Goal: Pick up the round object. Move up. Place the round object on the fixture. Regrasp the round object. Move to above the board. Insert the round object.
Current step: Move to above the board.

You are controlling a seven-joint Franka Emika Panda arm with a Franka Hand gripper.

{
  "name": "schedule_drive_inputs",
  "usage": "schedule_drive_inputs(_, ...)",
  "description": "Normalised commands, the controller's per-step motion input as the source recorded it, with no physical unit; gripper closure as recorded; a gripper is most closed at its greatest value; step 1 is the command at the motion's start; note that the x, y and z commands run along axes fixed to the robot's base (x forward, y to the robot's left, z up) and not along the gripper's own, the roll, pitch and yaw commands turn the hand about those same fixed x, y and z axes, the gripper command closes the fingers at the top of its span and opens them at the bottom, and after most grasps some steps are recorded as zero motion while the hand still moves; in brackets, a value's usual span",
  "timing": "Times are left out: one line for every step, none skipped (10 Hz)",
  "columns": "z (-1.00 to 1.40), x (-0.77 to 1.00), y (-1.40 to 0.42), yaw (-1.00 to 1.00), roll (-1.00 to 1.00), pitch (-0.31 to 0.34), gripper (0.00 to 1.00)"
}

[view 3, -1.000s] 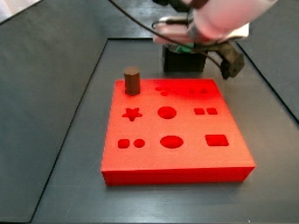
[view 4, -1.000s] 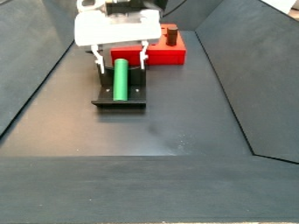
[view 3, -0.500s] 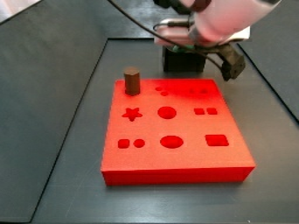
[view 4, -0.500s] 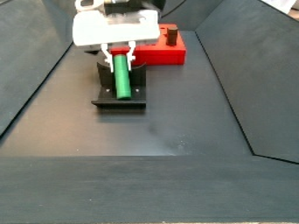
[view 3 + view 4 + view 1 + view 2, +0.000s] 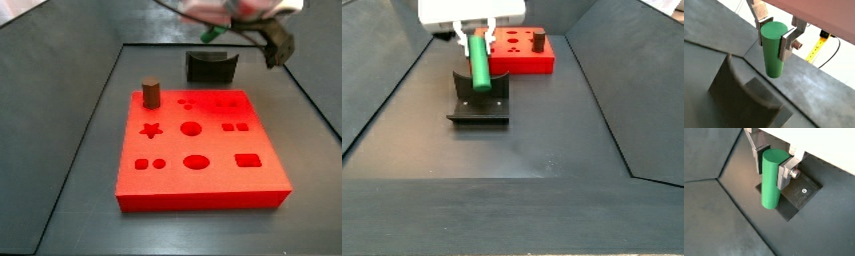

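Note:
My gripper (image 5: 473, 33) is shut on the upper end of the round object (image 5: 477, 62), a slim green peg. The peg hangs aslant with its lower end just above the notch of the fixture (image 5: 480, 104). Both wrist views show the silver fingers clamped on the peg's sides (image 5: 773, 47) (image 5: 771, 178), with the fixture beneath (image 5: 751, 92) (image 5: 799, 199). The red board (image 5: 201, 145) lies in front of the fixture (image 5: 210, 66); it also shows behind the fixture in a side view (image 5: 523, 58). The arm's wrist (image 5: 247, 12) is at the frame's upper edge, and the peg shows there.
A short dark-brown peg (image 5: 152, 93) stands in the board's back left corner, and shows in a side view (image 5: 539, 42). Dark sloping walls (image 5: 609, 90) enclose the floor on both sides. A yellow tape measure (image 5: 817, 47) lies beyond the wall.
The peg lay in the fixture's notch with the gripper over it. The gripper has shut on the peg's end and risen, lifting the peg off the fixture to hang aslant.

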Motion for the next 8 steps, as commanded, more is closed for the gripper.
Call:
schedule_drive_inputs(1.00, -0.02, -0.06, 0.05, -0.05, 0.039, 1.00)
schedule_drive_inputs(1.00, -0.02, -0.06, 0.05, -0.04, 0.032, 1.00)
schedule_drive_inputs(1.00, -0.02, -0.06, 0.04, -0.04, 0.026, 1.00)
schedule_drive_inputs(1.00, -0.03, -0.06, 0.04, -0.04, 0.028, 1.00)
schedule_drive_inputs(1.00, -0.03, -0.06, 0.03, -0.04, 0.027, 1.00)
schedule_drive_inputs(1.00, -0.03, -0.05, 0.03, -0.05, 0.033, 1.00)
schedule_drive_inputs(1.00, -0.03, -0.05, 0.02, -0.05, 0.038, 1.00)
schedule_drive_inputs(1.00, -0.03, -0.05, 0.02, -0.05, 0.046, 1.00)
